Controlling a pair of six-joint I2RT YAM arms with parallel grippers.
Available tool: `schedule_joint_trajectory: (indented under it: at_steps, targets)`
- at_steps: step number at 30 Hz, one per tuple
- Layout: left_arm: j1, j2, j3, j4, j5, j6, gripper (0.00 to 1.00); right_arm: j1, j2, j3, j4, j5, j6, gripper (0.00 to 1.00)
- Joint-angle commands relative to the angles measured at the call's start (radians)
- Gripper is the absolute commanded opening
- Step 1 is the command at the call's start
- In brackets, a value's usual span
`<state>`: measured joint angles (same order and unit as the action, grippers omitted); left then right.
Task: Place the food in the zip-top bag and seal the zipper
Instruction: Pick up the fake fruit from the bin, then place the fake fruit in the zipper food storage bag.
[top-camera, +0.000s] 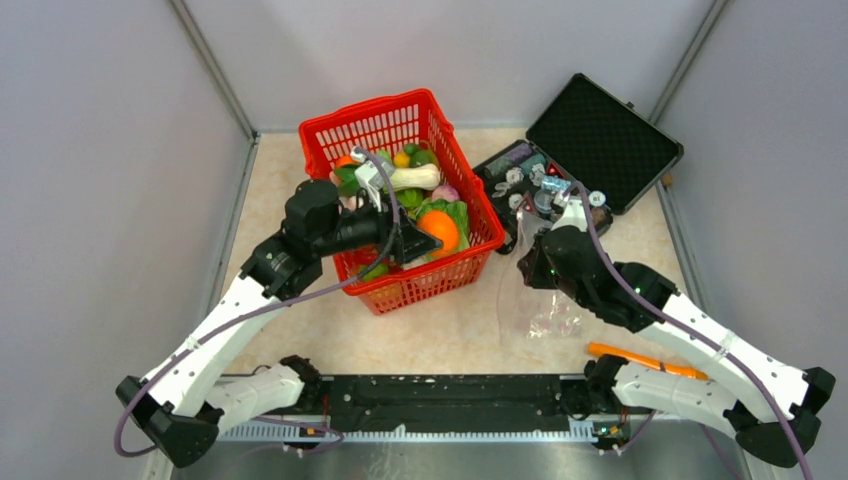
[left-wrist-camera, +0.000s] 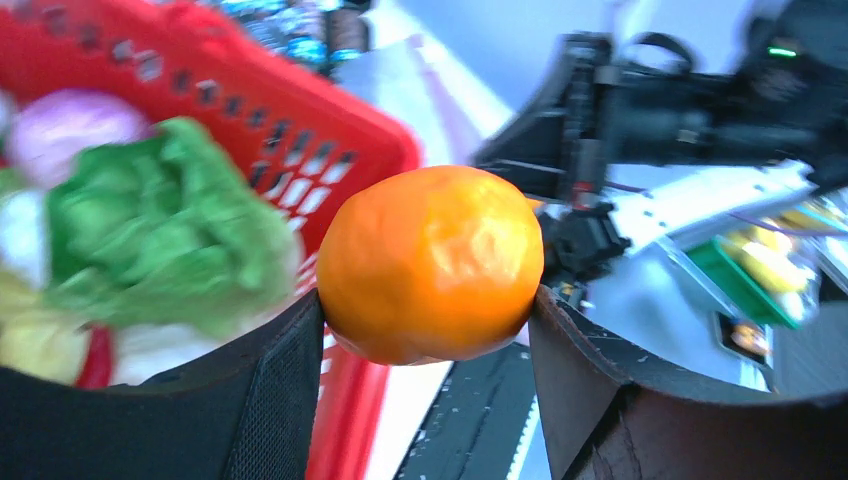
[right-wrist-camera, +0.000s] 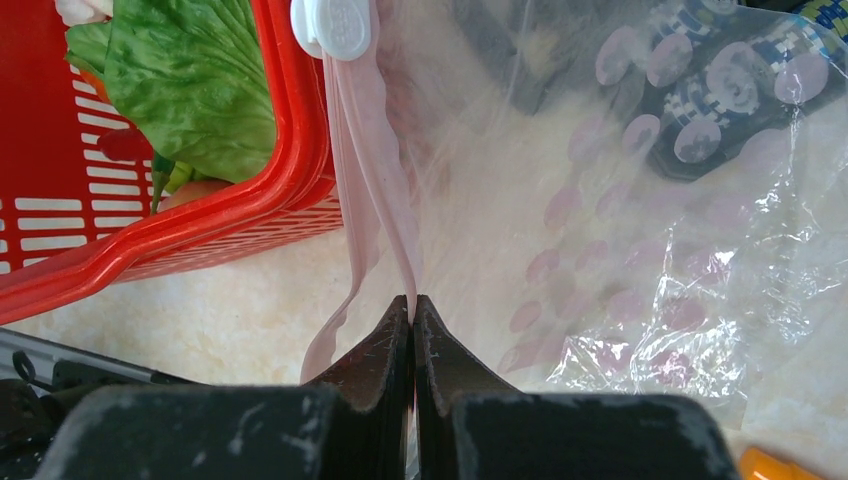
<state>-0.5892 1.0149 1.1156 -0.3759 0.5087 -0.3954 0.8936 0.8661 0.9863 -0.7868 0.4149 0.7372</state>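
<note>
Your left gripper (left-wrist-camera: 425, 312) grips the orange round plastic toy fruit (left-wrist-camera: 430, 262); your right gripper (right-wrist-camera: 413, 310) is pinched tight on the clear soft plastic zip-top bag (top-camera: 548, 305).
Fruit sits above the right side of the red plastic lattice basket (top-camera: 372, 108), at the worktop's (top-camera: 440, 325) far middle. The right grip is on the bag's pink zipper strip (right-wrist-camera: 366, 190); bag hangs just right of the basket, lower part crumpled on the worktop's right half.

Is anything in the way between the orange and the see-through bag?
Only the red basket's right wall: the orange, held in the left pincer, is over the basket, and the bag is held by the right pincer just past that wall. Nothing else visible lies between them.
</note>
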Motion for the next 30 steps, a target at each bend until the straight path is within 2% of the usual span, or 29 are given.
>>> schedule_joint_trajectory:
  at_steps: [1, 5, 11, 18, 23, 27, 30]
  targets:
    - [-0.121, -0.013, -0.008, 0.223, 0.069, -0.032, 0.35, -0.003, -0.009, -0.010, 0.047, 0.035, 0.031, 0.00]
    - [-0.260, 0.032, -0.011, 0.233, 0.004, 0.052, 0.39, -0.003, -0.021, -0.012, 0.066, 0.032, 0.043, 0.00]
    - [-0.323, 0.044, -0.160, 0.472, -0.058, -0.022, 0.37, -0.003, -0.031, -0.014, 0.090, 0.012, 0.078, 0.00]
    - [-0.430, 0.135, -0.158, 0.514, -0.106, 0.047, 0.40, -0.003, -0.044, -0.021, 0.131, -0.026, 0.093, 0.00]
    - [-0.454, 0.149, -0.192, 0.581, -0.112, 0.078, 0.42, -0.003, -0.050, -0.017, 0.114, -0.026, 0.092, 0.00]
    - [-0.461, 0.180, -0.175, 0.516, -0.191, 0.129, 0.41, -0.003, -0.060, -0.020, 0.112, -0.042, 0.090, 0.00]
    - [-0.468, 0.201, -0.158, 0.434, -0.300, 0.159, 0.40, -0.004, -0.074, -0.016, 0.108, -0.048, 0.087, 0.00]
